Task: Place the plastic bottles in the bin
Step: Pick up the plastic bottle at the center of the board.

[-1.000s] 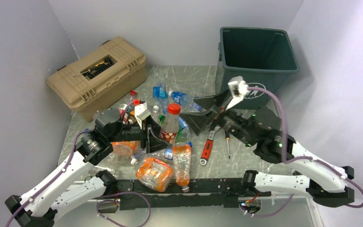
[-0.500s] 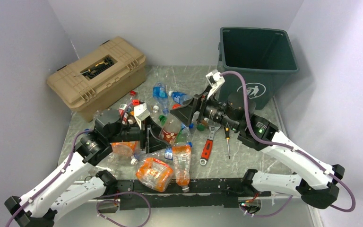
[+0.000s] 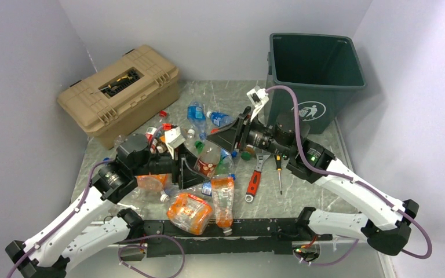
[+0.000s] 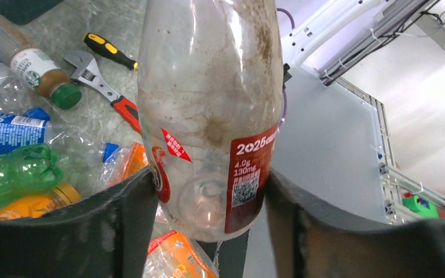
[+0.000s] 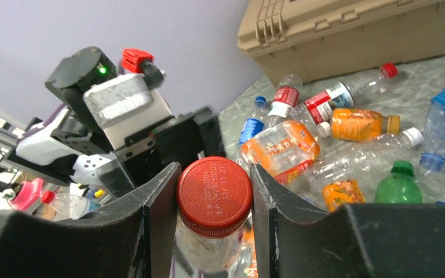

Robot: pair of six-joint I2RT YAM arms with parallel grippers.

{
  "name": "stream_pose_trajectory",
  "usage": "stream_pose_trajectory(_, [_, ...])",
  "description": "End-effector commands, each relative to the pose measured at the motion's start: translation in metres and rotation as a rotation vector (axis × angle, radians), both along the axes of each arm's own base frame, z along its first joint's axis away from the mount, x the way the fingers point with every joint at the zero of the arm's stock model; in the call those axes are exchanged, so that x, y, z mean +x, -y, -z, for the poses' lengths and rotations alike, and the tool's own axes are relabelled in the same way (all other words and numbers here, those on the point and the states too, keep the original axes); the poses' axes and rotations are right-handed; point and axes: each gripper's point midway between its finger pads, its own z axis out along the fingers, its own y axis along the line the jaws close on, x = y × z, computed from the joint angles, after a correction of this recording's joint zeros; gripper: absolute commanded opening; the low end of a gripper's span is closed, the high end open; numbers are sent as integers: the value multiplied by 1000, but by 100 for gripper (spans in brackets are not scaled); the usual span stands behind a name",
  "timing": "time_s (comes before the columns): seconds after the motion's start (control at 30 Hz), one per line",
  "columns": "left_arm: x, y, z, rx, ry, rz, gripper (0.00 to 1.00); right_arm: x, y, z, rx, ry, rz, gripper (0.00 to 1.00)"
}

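A clear bottle (image 3: 208, 161) with a red label stands upright between the fingers of my left gripper (image 3: 188, 168), which is opening around its lower body (image 4: 208, 87). My right gripper (image 3: 219, 139) has come over its top, one finger pressed on each side of the red cap (image 5: 214, 194). Several more plastic bottles lie around: a crushed orange one (image 3: 189, 211), an orange one (image 3: 223, 200), blue-labelled ones (image 3: 196, 111) and a green one (image 4: 11, 171). The dark green bin (image 3: 316, 63) stands at the back right, its inside in view.
A tan toolbox (image 3: 120, 87) sits at the back left. A red-handled wrench (image 3: 255, 179) and a screwdriver (image 3: 278, 174) lie on the table just right of the bottle pile, below my right wrist. Walls close in on both sides.
My right arm swung left from in front of the bin to the held bottle, and its jaws closed in around the red cap. The left arm and its bottle stayed put.
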Motion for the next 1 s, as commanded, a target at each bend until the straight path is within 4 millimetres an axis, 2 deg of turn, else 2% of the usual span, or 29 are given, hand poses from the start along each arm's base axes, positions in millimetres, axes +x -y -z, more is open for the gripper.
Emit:
stream_pose_trajectory(0.0, [8, -7, -20, -44, 79, -79, 96, 0, 12, -7, 23, 43, 36, 0])
stream_pose_trajectory(0.03, [10, -10, -21, -47, 85, -104, 99, 0, 17, -9, 17, 56, 54, 0])
stream_pose_trajectory(0.2, [18, -29, -31, -74, 139, -237, 99, 6, 57, -35, -29, 153, 196, 0])
stream_pose_trajectory(0.37, [37, -59, -39, -114, 176, -463, 100, 21, 123, -89, 13, 268, 486, 0])
stream_pose_trajectory(0.53, [48, -82, -41, -147, 161, -621, 99, 36, 165, -146, 148, 414, 722, 0])
stream_pose_trajectory(0.63, [51, -85, -36, -127, 145, -649, 100, 60, 193, -174, 144, 468, 961, 0])
stream_pose_trajectory(0.73, [53, -86, -34, -111, 136, -658, 100, 93, 205, -185, -40, 517, 1204, 0])
stream_pose_trajectory(0.8, [55, -85, -32, -101, 130, -663, 99, 115, 209, -191, -129, 554, 1295, 0])
stream_pose_trajectory(0.83, [56, -85, -31, -95, 123, -664, 100, 130, 219, -193, -148, 541, 1350, 0])
stream_pose_trajectory(0.87, [56, -85, -30, -91, 119, -664, 100, 151, 221, -185, -192, 503, 1378, 0])
stream_pose_trajectory(0.9, [56, -84, -30, -87, 116, -664, 100, 166, 232, -182, -206, 462, 1413, 0])
stream_pose_trajectory(0.97, [57, -83, -28, -77, 109, -663, 99, 186, 249, -179, -197, 414, 1462, 0])
